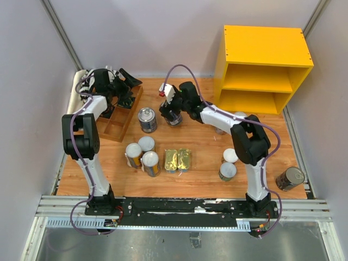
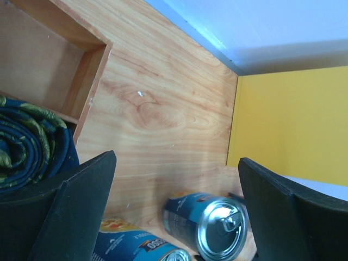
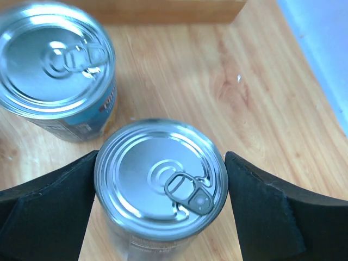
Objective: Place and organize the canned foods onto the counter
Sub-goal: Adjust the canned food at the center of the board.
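Note:
My right gripper [image 3: 161,159] is shut on a silver-topped can [image 3: 161,176] that is held up off the table, one finger pressed to each side of it. From above, this gripper [image 1: 173,116] is mid-table, left of the yellow counter [image 1: 266,46]. A second silver-topped, blue-labelled can [image 1: 147,119] [image 3: 57,70] stands just beside it. My left gripper [image 1: 126,81] [image 2: 176,157] hangs open and holds nothing over the far end of the brown tray [image 1: 117,128]. Three tall white-lidded cans [image 1: 144,153], two flat gold tins [image 1: 178,160] and two short white-lidded cans [image 1: 228,164] stand nearer the front.
A dark can [image 1: 290,178] stands upright at the table's right edge. A rolled blue patterned cloth [image 2: 27,147] sits in the brown tray [image 2: 81,70]. The counter's side [image 2: 293,125] fills the right of the left wrist view, with two blue-labelled cans [image 2: 209,223] low between the fingers.

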Action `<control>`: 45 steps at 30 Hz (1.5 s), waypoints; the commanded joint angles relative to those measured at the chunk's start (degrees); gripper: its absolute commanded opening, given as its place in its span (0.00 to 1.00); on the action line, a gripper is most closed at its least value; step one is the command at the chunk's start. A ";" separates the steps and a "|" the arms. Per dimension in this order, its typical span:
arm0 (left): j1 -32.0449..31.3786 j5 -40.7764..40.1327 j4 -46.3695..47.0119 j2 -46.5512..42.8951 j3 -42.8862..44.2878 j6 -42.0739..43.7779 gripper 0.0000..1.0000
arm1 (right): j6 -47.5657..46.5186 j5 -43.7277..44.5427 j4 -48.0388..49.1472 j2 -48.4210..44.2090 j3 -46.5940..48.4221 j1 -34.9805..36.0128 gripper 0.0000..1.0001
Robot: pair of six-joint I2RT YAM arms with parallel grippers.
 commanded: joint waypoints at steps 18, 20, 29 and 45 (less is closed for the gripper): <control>-1.84 -0.94 -1.31 -7.86 -7.13 10.42 0.99 | 15.50 -9.96 31.43 -13.63 -16.76 0.08 0.01; -2.22 -1.06 -1.63 -8.11 -7.11 11.52 0.99 | 15.50 -11.60 28.52 -15.05 -17.48 0.21 0.01; -7.32 -11.08 -6.35 -8.75 -6.04 20.95 0.98 | 13.52 -11.17 26.49 -24.17 -29.65 5.28 0.01; -9.77 -15.15 -9.70 -6.20 -0.09 27.74 0.96 | 13.09 -10.75 23.32 -31.42 -33.90 6.59 0.93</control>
